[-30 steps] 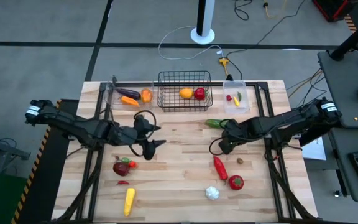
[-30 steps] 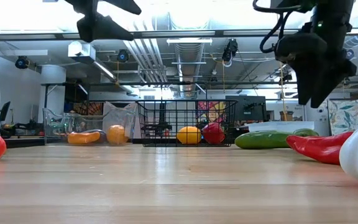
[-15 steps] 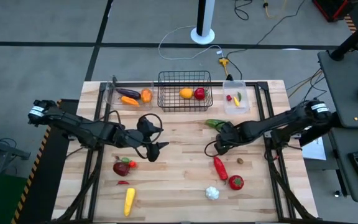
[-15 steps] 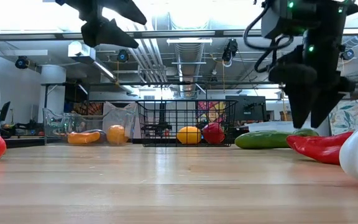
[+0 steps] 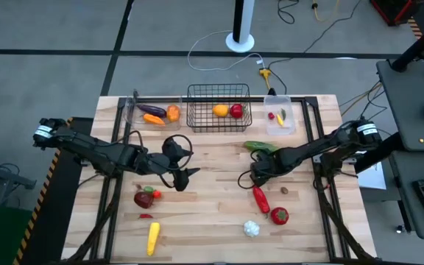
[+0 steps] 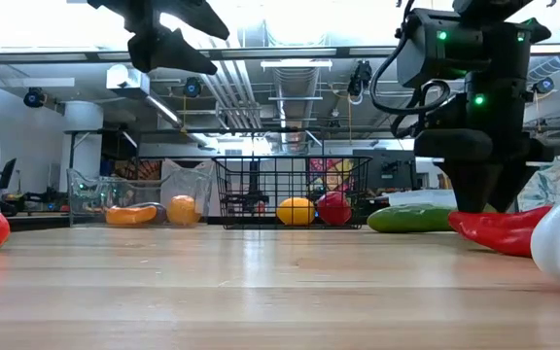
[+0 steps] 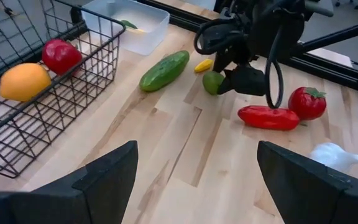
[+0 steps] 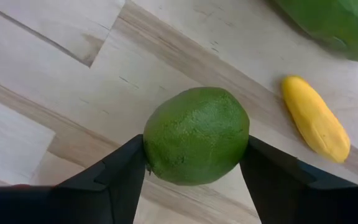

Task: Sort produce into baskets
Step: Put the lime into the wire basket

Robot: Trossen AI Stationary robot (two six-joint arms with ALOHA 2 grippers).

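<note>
The right claw (image 8: 194,180) grips a round green lime (image 8: 196,135) on the desk (image 8: 55,81). Just beyond it, a small yellow pepper (image 8: 316,126) lies lengthwise, angled away. The left claw (image 7: 194,177) hangs open.

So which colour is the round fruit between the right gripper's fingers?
Green; the lime shows best in the right wrist view.

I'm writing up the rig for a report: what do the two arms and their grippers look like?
Both arms are dark, jointed and slim, each with a white band near its outer end. Looped black cables hang by the left gripper and the right gripper. Each gripper has two dark, wedge-shaped fingers. Small green lights glow on the right arm's wrist housing.
</note>
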